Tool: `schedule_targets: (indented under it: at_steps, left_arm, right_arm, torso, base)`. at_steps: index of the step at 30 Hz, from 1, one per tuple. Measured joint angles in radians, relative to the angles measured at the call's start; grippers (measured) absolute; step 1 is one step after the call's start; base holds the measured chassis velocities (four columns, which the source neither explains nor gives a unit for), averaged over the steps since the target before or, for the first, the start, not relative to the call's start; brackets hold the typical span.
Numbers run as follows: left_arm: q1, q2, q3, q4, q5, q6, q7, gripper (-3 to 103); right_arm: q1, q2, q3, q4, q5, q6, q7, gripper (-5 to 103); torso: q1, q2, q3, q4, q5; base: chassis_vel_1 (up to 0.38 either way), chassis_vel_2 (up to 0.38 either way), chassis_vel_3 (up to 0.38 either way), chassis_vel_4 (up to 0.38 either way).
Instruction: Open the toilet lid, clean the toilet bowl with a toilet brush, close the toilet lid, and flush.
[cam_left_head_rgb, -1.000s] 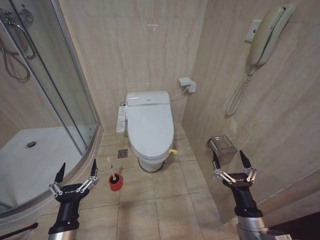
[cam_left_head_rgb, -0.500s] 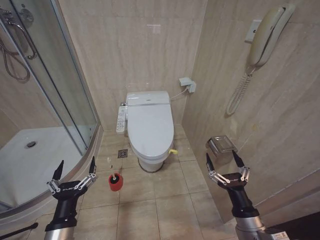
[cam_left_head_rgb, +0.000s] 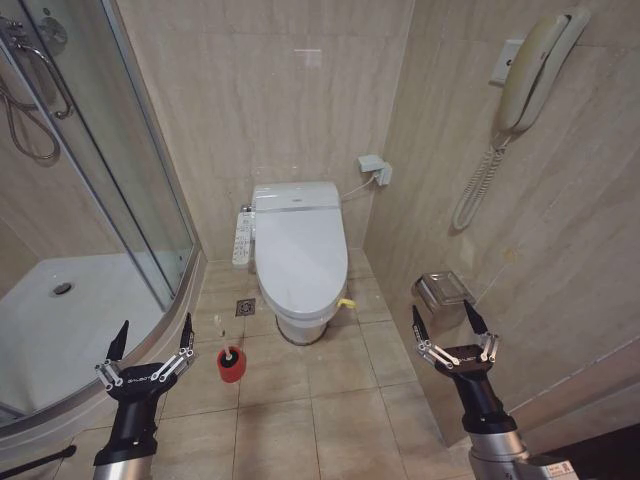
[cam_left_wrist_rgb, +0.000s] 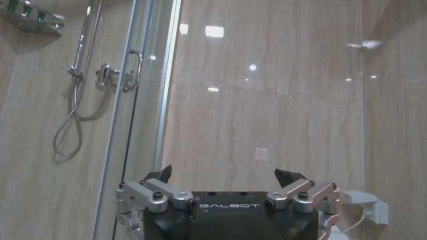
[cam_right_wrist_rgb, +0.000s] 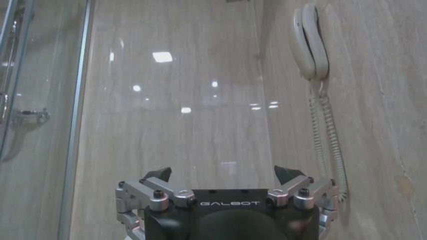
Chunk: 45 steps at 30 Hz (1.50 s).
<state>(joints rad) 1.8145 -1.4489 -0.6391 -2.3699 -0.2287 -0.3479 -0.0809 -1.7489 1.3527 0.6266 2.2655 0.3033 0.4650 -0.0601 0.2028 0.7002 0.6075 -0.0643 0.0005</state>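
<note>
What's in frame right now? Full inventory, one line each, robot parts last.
toilet lid: 1, white, shut over the toilet at the back wall
yellow strap: 1, yellow, at the lid's front right rim
control panel: 1, white, on the toilet's left side
red holder cup: 1, red, on the floor front-left of the toilet, dark brush top inside
floor drain: 1, metal, on the floor left of the toilet
shower tray: 1, white, far left behind the glass
wall phone: 1, cream, right wall
paper holder: 1, metal, right wall
left hand: 1, black and silver, open, low left
right hand: 1, black and silver, open, low right
</note>
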Motion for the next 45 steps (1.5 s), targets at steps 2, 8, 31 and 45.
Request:
schedule_targets:
  at_steps: [2, 8, 31, 45]
  left_arm:
    - [0.001, -0.003, 0.001, 0.002, 0.001, -0.005, 0.001, 100]
    - [0.001, -0.007, 0.002, 0.009, 0.004, -0.014, 0.003, 100]
    - [0.0, -0.019, 0.011, 0.038, 0.018, -0.046, 0.006, 100]
    - [-0.016, -0.011, 0.013, 0.091, 0.016, -0.059, 0.006, 100]
  right_arm:
    - [0.002, 0.0, 0.0, -0.002, 0.003, 0.003, -0.001, 100]
    - [0.011, 0.0, 0.002, -0.006, 0.017, 0.004, -0.001, 100]
    - [0.029, 0.005, 0.005, -0.028, 0.042, 0.05, -0.032, 100]
    - [-0.018, -0.003, -0.111, -0.209, -0.102, 0.117, -0.056, 100]
  torso:
    - [0.0, 0.0, 0.0, 0.0001, 0.0]
    - [0.0, 0.0, 0.0, 0.0001, 0.0]
    - [0.001, 0.0, 0.0, 0.0009, -0.0002]
    - [0.0, 0.0, 0.0, 0.0002, -0.0002]
  base:
    - [0.0, 0.0, 0.0, 0.0]
    - [-0.04, 0.042, 0.041, -0.051]
    - [-0.184, 0.202, 0.175, -0.191]
    - [0.012, -0.023, -0.022, 0.017]
